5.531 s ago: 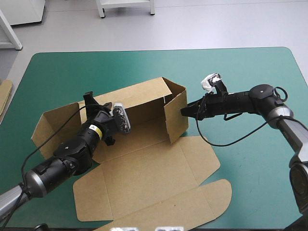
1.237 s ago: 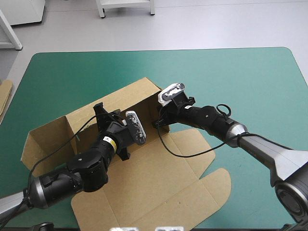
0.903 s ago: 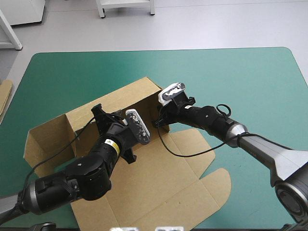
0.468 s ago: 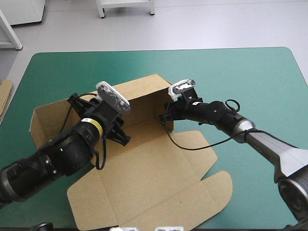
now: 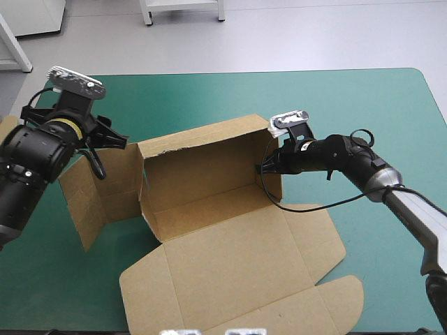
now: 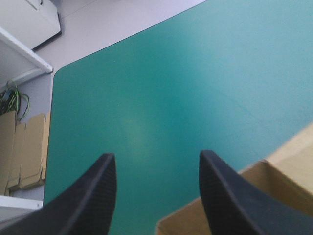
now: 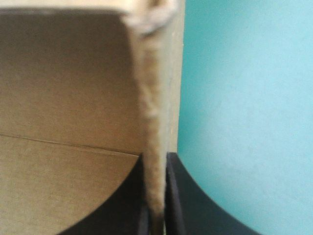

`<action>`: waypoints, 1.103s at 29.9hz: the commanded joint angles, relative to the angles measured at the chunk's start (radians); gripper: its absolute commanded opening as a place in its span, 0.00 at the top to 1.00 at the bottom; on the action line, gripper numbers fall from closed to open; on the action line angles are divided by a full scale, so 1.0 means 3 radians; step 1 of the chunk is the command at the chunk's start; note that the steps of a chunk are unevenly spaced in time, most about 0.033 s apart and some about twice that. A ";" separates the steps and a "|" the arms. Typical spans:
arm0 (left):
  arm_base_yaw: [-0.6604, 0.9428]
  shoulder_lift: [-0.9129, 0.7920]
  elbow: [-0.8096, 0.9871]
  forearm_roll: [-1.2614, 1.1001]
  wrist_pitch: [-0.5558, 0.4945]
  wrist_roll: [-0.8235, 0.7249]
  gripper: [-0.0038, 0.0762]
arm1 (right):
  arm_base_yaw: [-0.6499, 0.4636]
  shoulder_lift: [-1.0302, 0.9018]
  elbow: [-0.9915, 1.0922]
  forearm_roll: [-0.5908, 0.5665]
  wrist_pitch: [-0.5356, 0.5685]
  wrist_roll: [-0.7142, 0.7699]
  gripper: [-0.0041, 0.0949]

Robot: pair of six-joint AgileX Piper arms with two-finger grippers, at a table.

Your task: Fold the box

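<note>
The brown box [image 5: 223, 258] lies open on the teal-green cover, its lid and front flaps flat toward the near edge. Its back wall [image 5: 202, 150] stands raised, and a left side panel [image 5: 105, 188] leans outward. My right gripper [image 5: 269, 167] is at the box's right end wall, shut on that wall's upright edge [image 7: 151, 122]; the black fingers [image 7: 178, 196] press either side of the board. My left arm [image 5: 49, 139] is raised over the table's far left, away from the box. My left gripper [image 6: 156, 155] hangs open over bare cover, a box corner [image 6: 274, 196] just beside it.
Stacked flat board [image 6: 24, 152] lies beyond the table's left edge, and a sliver of board [image 5: 5, 125] shows there in the high view. White furniture stands past the far edge. Bare cover [image 5: 363, 105] stretches along the far side and right of the box.
My left arm has come out of the box, risen and swung to the far left. The box has slid right and opened out. The right gripper has closed on the end wall.
</note>
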 commanded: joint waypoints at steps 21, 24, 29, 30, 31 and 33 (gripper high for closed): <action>0.1759 0.0700 -0.0405 -0.2019 -0.0326 0.1037 0.49 | -0.0398 -0.0077 -0.1462 -0.0746 0.1728 0.0881 0.96; 0.1759 0.0725 -0.0405 -0.2053 -0.0326 0.1075 0.49 | -0.0492 0.0109 -0.1577 -0.0731 0.1799 0.0848 0.96; 0.1759 0.0762 -0.0405 -0.2067 -0.0319 0.1075 0.49 | -0.0570 0.0465 -0.1759 -0.0697 0.1903 0.0839 0.96; 0.1759 0.0765 -0.0405 -0.2067 -0.0312 0.1075 0.49 | -0.0577 0.0528 -0.1788 -0.0653 0.1920 0.0821 0.96; 0.1759 0.0770 -0.0405 -0.2073 -0.0312 0.1075 0.49 | -0.0583 0.0609 -0.1814 -0.0626 0.1936 0.0815 0.96; 0.1759 0.0770 -0.0405 -0.2080 -0.0312 0.1075 0.49 | -0.0583 0.0763 -0.1869 -0.0625 0.1936 0.0815 0.96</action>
